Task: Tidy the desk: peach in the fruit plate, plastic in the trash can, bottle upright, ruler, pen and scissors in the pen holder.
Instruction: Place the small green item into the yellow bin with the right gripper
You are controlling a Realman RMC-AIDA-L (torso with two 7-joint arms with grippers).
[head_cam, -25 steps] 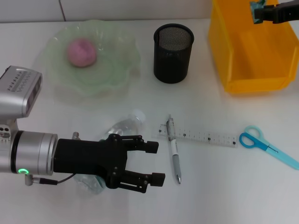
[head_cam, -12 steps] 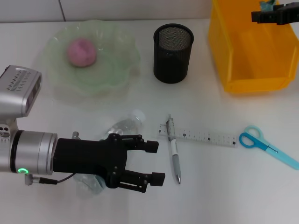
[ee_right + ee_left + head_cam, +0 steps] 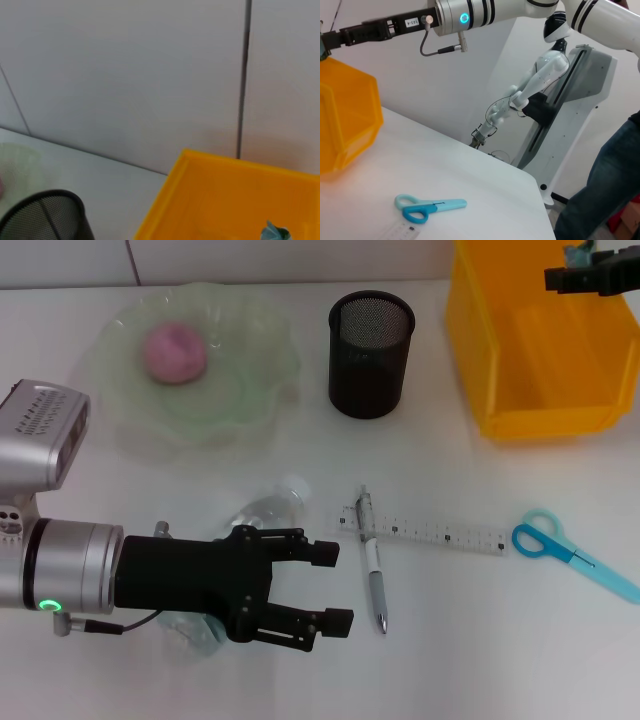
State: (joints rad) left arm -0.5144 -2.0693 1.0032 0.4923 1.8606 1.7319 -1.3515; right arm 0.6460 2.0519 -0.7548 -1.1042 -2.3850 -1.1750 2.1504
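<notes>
A plain white tabletop (image 3: 480, 650) lies beneath my left gripper (image 3: 333, 586) and runs out ahead of it and to both sides. Beyond the table's far edge, well away from my gripper, stands a pale wall (image 3: 125, 75) split by a dark vertical seam (image 3: 243, 75). Off the table's corner, to my gripper's far side, a slanted grey column (image 3: 580, 95) rises from the floor, and nearer than it is a person's leg in blue jeans (image 3: 602, 185).

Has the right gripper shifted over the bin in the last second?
Yes. The right gripper has drifted slightly toward the yellow bin's far right corner, with something teal at its tip.
</notes>
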